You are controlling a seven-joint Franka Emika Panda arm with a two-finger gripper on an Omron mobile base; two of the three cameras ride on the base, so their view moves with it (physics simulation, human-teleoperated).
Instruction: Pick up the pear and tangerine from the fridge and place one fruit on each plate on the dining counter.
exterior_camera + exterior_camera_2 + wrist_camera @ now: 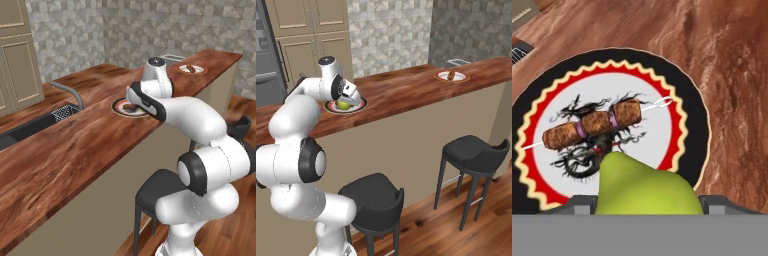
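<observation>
Clenched around the small yellow-green pear (pixel 643 185), the two-finger gripper (pixel 347 102) is hovering low over the near round plate (pixel 614 127) with its black rim and red-yellow scalloped ring. That plate is sitting on the glossy reddish-brown wooden dining counter (pixel 75 150), carrying a brown skewered kebab (pixel 592 124). Farther along is sitting a second plate (pixel 452 76).

The dining counter (pixel 75 150) is glossy reddish-brown wood with streaky grain, and the near plate (pixel 687 100) looks like smooth glazed ceramic. The pear (pixel 644 187) has smooth, matt yellow-green skin, and the skewered brown pieces (pixel 594 124) look rough and crusty
</observation>
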